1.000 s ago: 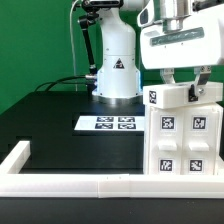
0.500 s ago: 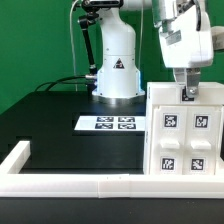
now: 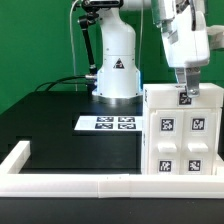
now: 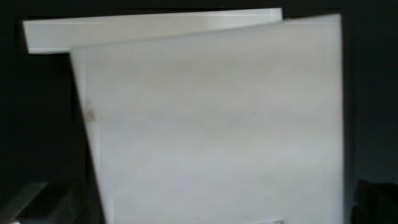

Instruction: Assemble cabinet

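Cabinet (image 3: 184, 132) stands upright at the exterior view's right edge of the black desk (image 3: 70, 130), hard against the white border rail (image 3: 70, 183) in front, its tagged face turned toward that camera and its long axis vertical. Directly above it we see the pincer (image 3: 186, 92), pointing straight down, its tips at the cabinet's top edge near the small tag there. So the thing lies straight below the tool, and any coming move turns on that vertical line: down to press or seize, up to lift. Whether the fingers are resting against the top panel we cannot tell; they are open, not clenched on it. From the wrist view we see only a broad white panel (image 4: 205, 140), probably the cabinet's top seen from above. The marker board (image 3: 105, 123) lies apart, toward the arm's base.
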`<move>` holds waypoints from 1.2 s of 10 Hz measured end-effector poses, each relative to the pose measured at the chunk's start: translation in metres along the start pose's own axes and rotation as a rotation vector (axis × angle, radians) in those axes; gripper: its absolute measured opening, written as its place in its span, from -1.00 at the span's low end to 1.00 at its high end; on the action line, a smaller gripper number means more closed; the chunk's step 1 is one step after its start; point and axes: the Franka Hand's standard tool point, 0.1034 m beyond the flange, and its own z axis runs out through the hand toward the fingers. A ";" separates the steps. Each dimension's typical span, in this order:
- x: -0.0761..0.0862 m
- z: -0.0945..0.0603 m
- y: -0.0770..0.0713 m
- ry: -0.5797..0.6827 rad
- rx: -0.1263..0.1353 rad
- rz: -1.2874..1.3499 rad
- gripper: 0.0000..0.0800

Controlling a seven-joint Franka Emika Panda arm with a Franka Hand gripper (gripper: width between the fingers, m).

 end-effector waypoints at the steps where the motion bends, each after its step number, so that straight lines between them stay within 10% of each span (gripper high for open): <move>1: -0.002 -0.005 -0.001 -0.009 0.008 -0.006 0.92; 6: -0.007 -0.018 -0.009 -0.031 0.032 -0.016 0.99; 12: -0.011 -0.022 -0.013 -0.063 -0.039 -0.780 0.99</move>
